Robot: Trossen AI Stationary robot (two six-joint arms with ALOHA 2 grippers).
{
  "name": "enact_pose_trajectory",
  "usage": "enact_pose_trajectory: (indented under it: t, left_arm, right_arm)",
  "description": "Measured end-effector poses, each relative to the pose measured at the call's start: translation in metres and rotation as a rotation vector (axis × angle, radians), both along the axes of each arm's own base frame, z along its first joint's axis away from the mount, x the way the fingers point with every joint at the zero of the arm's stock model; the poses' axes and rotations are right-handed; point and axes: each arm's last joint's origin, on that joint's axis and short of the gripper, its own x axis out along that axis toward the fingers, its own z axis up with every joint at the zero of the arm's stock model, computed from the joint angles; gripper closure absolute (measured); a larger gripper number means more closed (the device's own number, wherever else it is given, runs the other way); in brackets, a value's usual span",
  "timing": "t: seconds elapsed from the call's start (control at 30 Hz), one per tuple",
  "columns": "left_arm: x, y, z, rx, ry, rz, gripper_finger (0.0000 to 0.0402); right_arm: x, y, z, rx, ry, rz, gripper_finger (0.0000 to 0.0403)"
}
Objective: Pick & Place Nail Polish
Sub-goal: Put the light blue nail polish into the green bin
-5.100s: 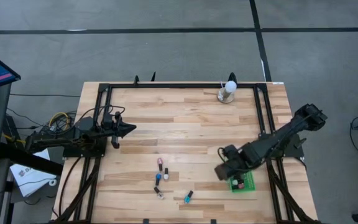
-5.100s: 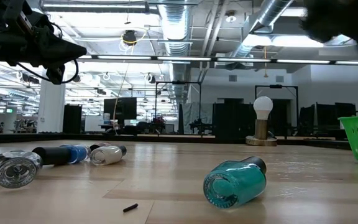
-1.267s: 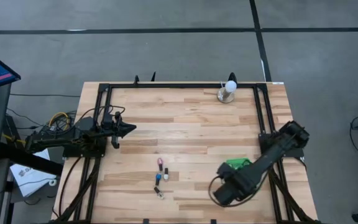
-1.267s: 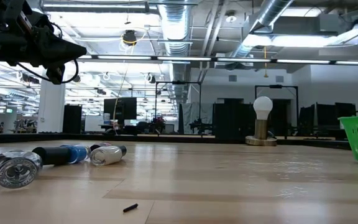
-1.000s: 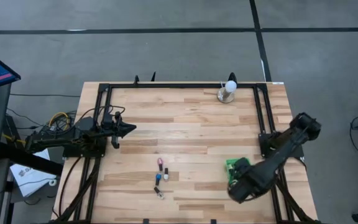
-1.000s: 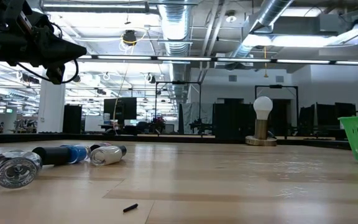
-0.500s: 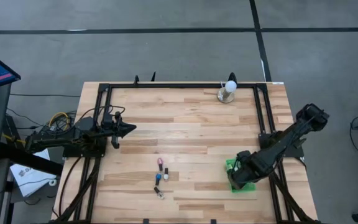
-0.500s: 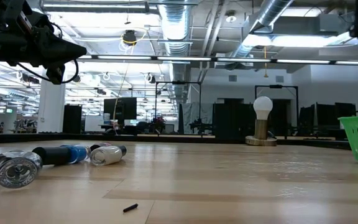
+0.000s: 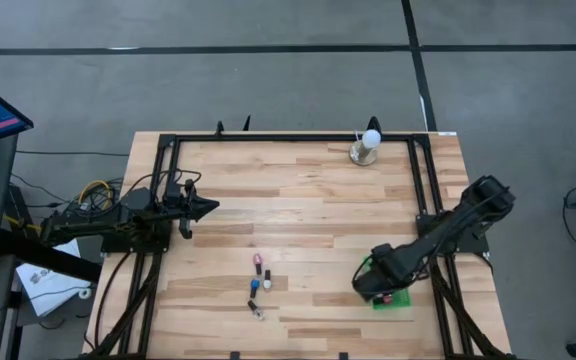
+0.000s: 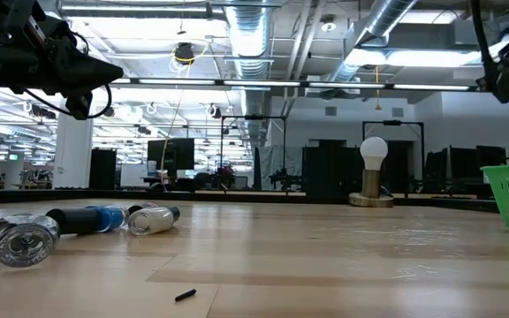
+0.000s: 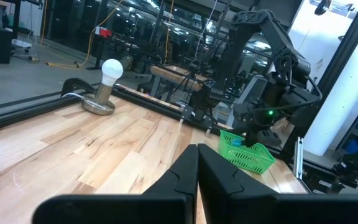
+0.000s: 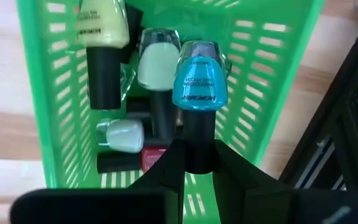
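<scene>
Right gripper (image 12: 192,163) sits directly over the green basket (image 12: 39,106) at the table's right front area, fingers clamped on the dark cap of a teal nail polish bottle (image 12: 199,81), body pointing away from the wrist, hanging above the basket's inside. In the basket: a pale yellow bottle (image 12: 102,22) with dark cap, two whitish ones (image 12: 158,63) and a red one (image 12: 155,159) lying low, all jumbled together. High view puts the right gripper (image 9: 372,278) at the basket's (image 9: 396,299) left edge, arm reaching in from the right side of the table. Left gripper (image 9: 206,207) is parked above the left middle of the table, fingers (image 11: 211,176) pressed together, nothing held. Remaining bottles (image 9: 259,283) lie in a small cluster on the wood at centre front; low view shows a clear one (image 10: 20,238), a blue one (image 10: 91,218) and a pale one (image 10: 152,218) on their sides. White bulb on a metal base (image 9: 367,147) stands at the far edge.
</scene>
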Motion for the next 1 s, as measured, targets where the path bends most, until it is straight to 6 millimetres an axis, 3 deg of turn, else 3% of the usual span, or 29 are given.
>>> enact_pose_trajectory:
  t: [0.77, 1.0]
  left_arm:
    - [0.000, 0.000, 0.000, 0.000, 0.000, 0.000, 0.0401]
    - [0.000, 0.000, 0.000, 0.000, 0.000, 0.000, 0.0401]
  right_arm:
    - [0.002, -0.008, 0.000, -0.031, 0.030, -0.025, 0.0348]
    - [0.005, -0.006, -0.016, -0.029, 0.052, -0.002, 0.0346]
